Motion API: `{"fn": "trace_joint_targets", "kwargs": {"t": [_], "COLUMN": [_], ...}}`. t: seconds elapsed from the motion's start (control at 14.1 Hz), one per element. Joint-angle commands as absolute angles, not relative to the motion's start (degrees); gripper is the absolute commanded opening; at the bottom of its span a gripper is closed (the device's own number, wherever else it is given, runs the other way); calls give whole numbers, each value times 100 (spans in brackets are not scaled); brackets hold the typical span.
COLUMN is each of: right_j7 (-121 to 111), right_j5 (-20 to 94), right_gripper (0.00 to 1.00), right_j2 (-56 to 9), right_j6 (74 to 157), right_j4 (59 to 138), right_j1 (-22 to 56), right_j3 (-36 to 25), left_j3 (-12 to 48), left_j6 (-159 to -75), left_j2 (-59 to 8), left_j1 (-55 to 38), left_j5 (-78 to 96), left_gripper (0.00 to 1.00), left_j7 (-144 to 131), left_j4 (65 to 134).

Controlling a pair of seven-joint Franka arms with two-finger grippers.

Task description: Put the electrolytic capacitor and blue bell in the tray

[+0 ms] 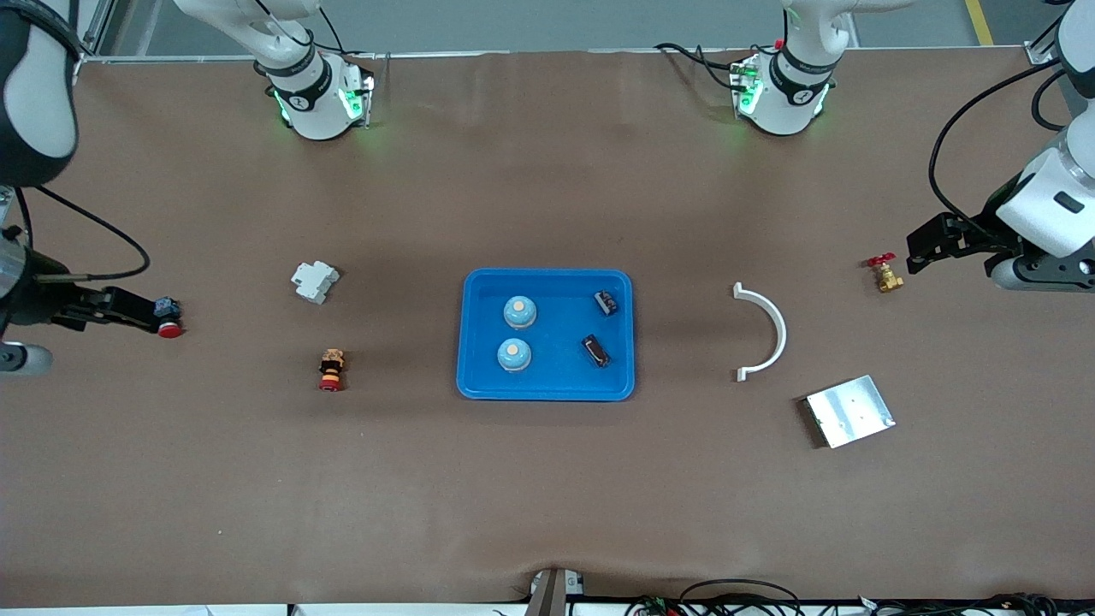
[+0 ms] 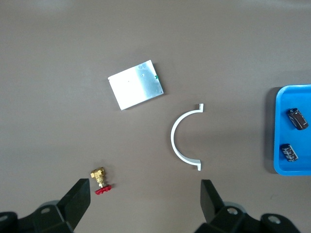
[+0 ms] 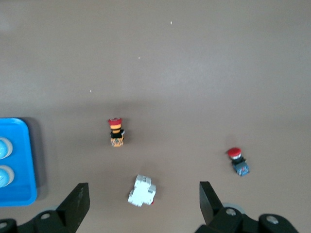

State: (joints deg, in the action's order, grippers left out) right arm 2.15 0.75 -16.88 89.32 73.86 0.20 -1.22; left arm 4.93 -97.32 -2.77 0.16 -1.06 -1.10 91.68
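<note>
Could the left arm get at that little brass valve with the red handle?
Probably yes: the left gripper hangs open just beside the brass valve, and nothing stands between them on the table.

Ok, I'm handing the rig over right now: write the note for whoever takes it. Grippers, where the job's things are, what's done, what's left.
Left gripper: open, holds nothing, waits at the left arm's end of the table, by the brass valve.
Right gripper: open, holds nothing, still moving at the right arm's end, by a red-capped push button.
Blue tray: mid-table, holding two blue bells and two dark electrolytic capacitors.
Done: capacitors and bells are all in the tray.
Left: no capacitor or bell is seen outside the tray. The white breaker, second push button, white half-ring and silver plate lie around it.
</note>
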Motion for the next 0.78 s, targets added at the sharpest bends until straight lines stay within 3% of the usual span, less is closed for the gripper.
{"fn": "trace_joint_targets", "kwargs": {"t": [0.0,0.71], "right_j7": [255,554], "right_j5": [202,141], "right_gripper": [100,100], "right_j2": [-1249,-606], "right_j6": [8719,8490], "right_j4": [7585,8025], "right_j1": [-53,-132], "right_j3": [-70,-44], "left_j3": [492,483], "left_j6": [-9844,-9844], "left_j2": [-79,-114], "left_j1": [53,53], "left_j5": [-53,-62], "left_gripper": [100,100], "left_j7": [-114,-88], "left_j4": [9360,9316]}}
